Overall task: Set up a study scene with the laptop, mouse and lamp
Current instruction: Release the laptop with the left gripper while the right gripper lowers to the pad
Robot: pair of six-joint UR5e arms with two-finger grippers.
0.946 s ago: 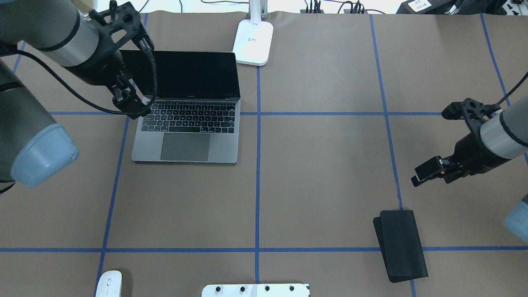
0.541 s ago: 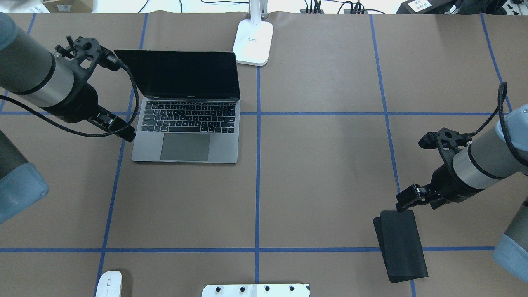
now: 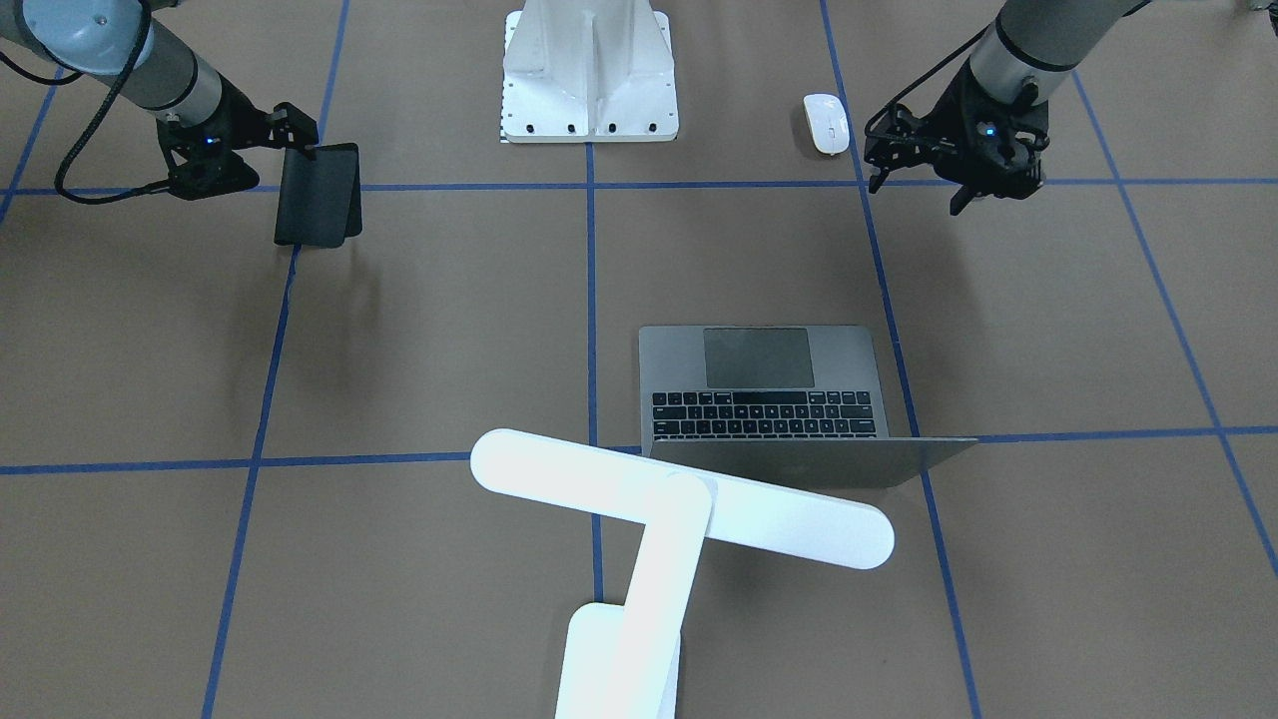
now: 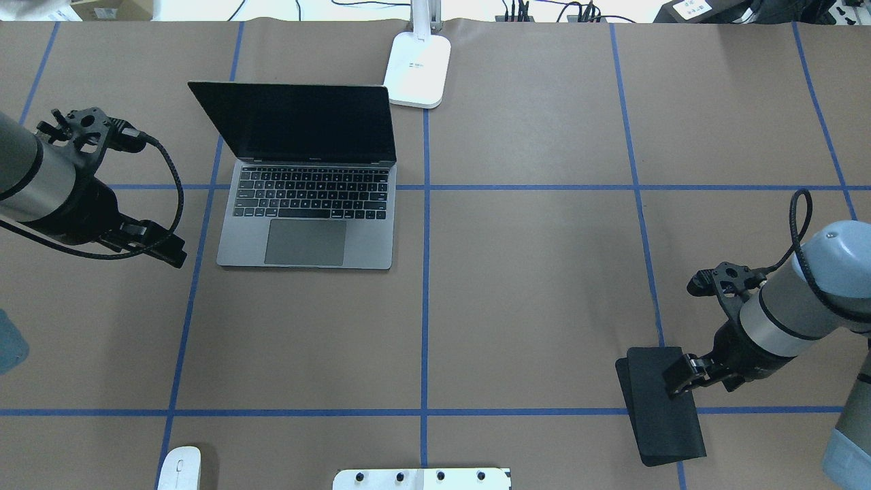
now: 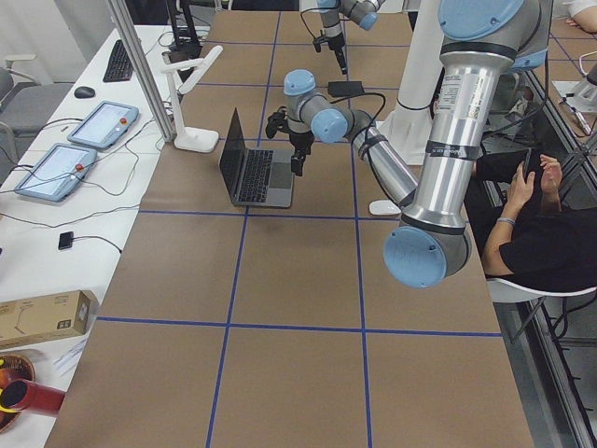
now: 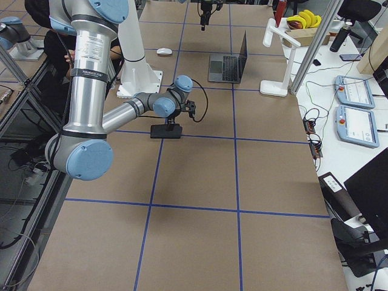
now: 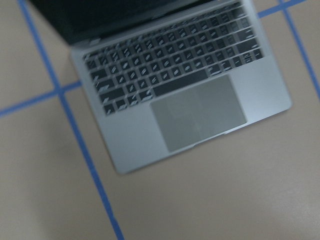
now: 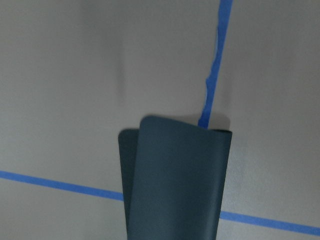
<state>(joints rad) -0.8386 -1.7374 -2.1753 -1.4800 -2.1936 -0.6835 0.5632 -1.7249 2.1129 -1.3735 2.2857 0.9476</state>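
The laptop (image 4: 306,235) stands open on the left half of the table, screen dark; it fills the left wrist view (image 7: 200,115). The lamp (image 4: 416,68) stands just behind the laptop's right corner, with its bar head (image 3: 679,494) over that edge. The mouse (image 4: 180,468) lies at the near left edge and also shows in the front view (image 3: 826,123). My left gripper (image 4: 173,257) hangs left of the laptop, is open and empty. My right gripper (image 4: 675,385) is open and hovers over the far end of a black mat (image 4: 663,415).
The black mat (image 8: 175,185) is folded on itself, across a blue tape line at the near right. A white ribbed pedestal (image 3: 589,70) sits at the near middle edge. Blue tape lines grid the brown table (image 4: 531,286).
My left gripper has pulled back from the laptop's hinge corner to the laptop's left. My right gripper has moved toward the robot and come over the black mat's far end.
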